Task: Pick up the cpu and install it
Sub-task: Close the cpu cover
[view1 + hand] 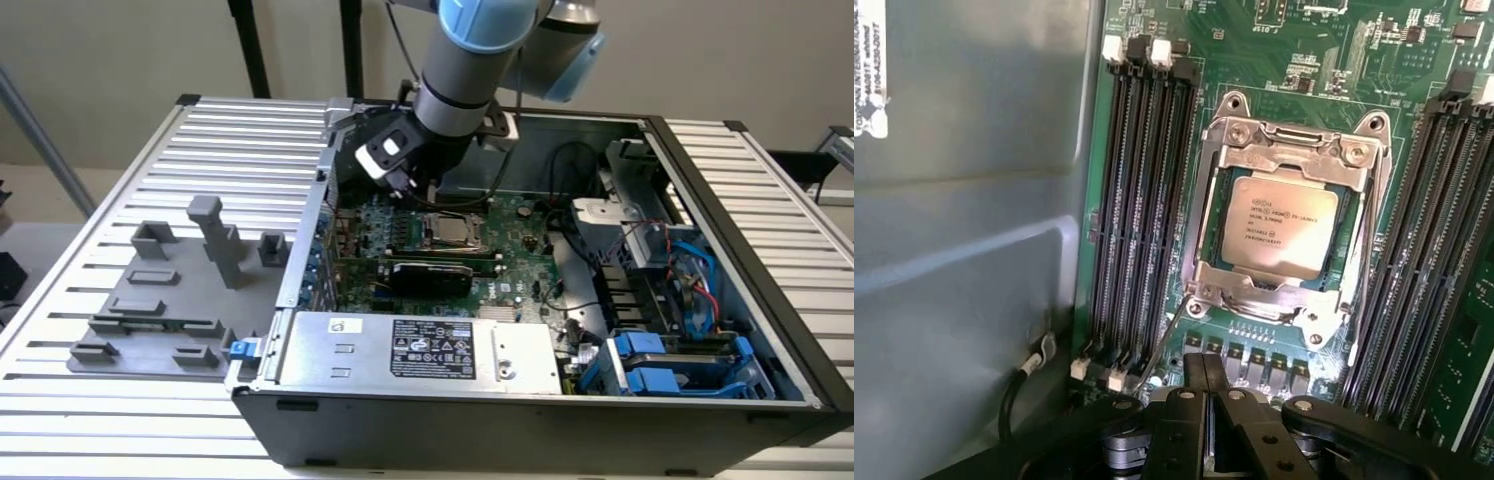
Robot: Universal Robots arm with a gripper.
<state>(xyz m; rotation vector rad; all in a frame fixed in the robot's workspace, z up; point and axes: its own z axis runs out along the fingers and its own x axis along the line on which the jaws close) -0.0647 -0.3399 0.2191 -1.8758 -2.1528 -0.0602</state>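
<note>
The cpu (1279, 228) lies flat and square within the metal socket frame (1301, 146), evidently seated for installation, while the gripper (1206, 395) hangs just beside that frame, jaws fully closed and empty, judged clear of the chip.

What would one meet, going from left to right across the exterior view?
Grey plastic fixture blocks → small square silvery-topped cpu, seated on the green motherboard → blue plastic drive brackets.
</note>
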